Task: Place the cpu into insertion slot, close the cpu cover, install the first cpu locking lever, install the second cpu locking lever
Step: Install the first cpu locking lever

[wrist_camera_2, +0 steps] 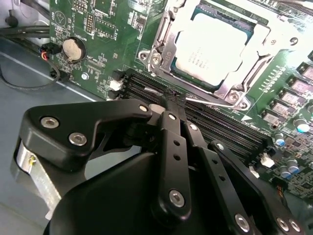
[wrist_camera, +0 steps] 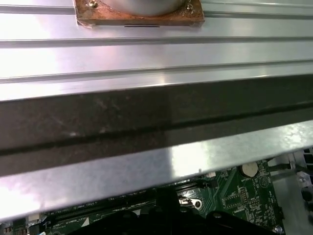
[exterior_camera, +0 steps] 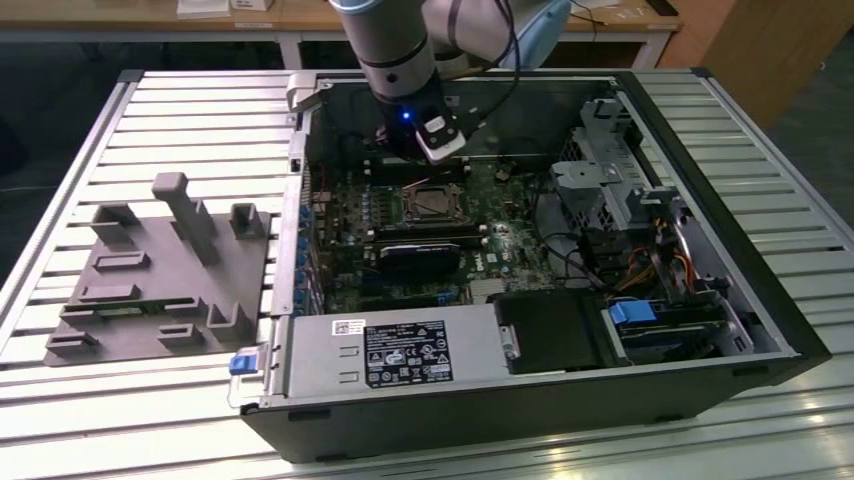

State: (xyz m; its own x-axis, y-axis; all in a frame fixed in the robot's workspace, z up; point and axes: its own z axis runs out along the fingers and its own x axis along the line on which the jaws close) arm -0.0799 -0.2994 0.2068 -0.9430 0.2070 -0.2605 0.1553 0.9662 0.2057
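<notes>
Gripper [wrist_camera_2: 170, 99] looks closed near cpu [wrist_camera_2: 215, 49]; PC case [exterior_camera: 534, 420] on slatted metal table [exterior_camera: 187, 110], wooden desks [exterior_camera: 627, 22] behind.

Cpu [wrist_camera_2: 215, 49]: dull silver-grey metal top.
Cpu cover [wrist_camera_2: 163, 46]: bright, smooth metal frame.
Gripper [wrist_camera_2: 172, 100]: matt black links, shiny screw heads.
Motherboard [wrist_camera_2: 98, 29]: glossy green board.
Table [exterior_camera: 134, 425]: ribbed, satin-finish metal.
Fixture tray [exterior_camera: 134, 300]: matt grey plastic.
</notes>
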